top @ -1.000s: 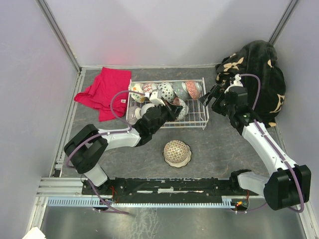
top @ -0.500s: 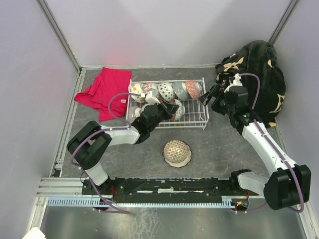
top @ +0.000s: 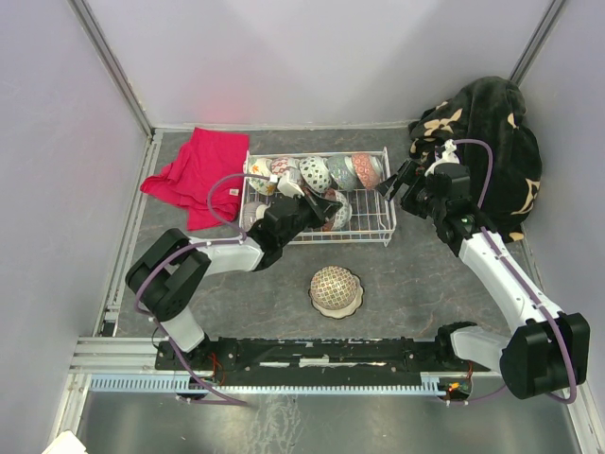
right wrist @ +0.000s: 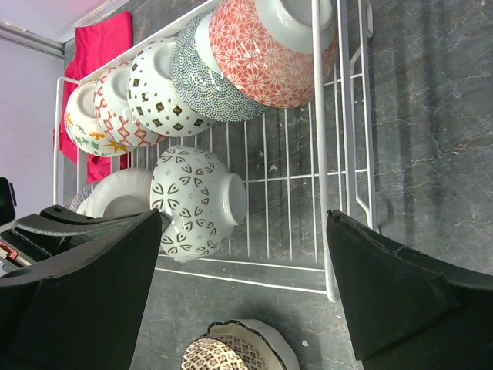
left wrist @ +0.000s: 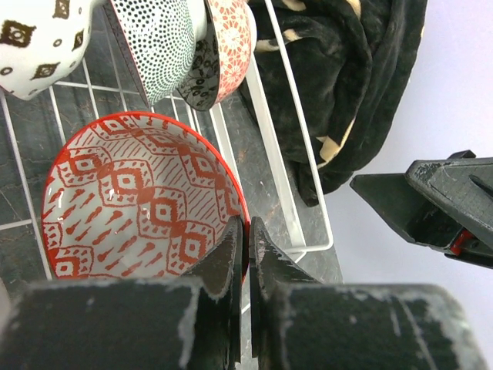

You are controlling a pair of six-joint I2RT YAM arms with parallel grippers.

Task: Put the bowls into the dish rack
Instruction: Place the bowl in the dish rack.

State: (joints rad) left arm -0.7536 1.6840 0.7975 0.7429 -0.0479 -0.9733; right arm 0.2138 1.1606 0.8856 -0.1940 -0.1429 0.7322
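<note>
Loose bowl (top: 337, 289): on the bench (top: 416, 274), nearer than my left claw, apart from the dish rack (top: 371, 223).
Left claw (left wrist: 246, 235): pinched shut on the rim of a red-patterned bowl (left wrist: 139, 200), which lies in the rack's near row.
Right claw (right wrist: 243, 220): spread wide, holding nothing, over the rack's right end.
Row of bowls (right wrist: 192, 77): on edge, beyond both claws.
Red cloth (top: 194, 170): far left of my left claw.
Dark blanket (top: 492, 132): just behind my right claw.

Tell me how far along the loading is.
Mostly done. A row of bowls already stands along the back of the dish rack. In hand: the left gripper is shut on the rim of a red-patterned bowl in the rack's front. Left: one loose bowl on the table before the rack; the right gripper is open, empty.
</note>
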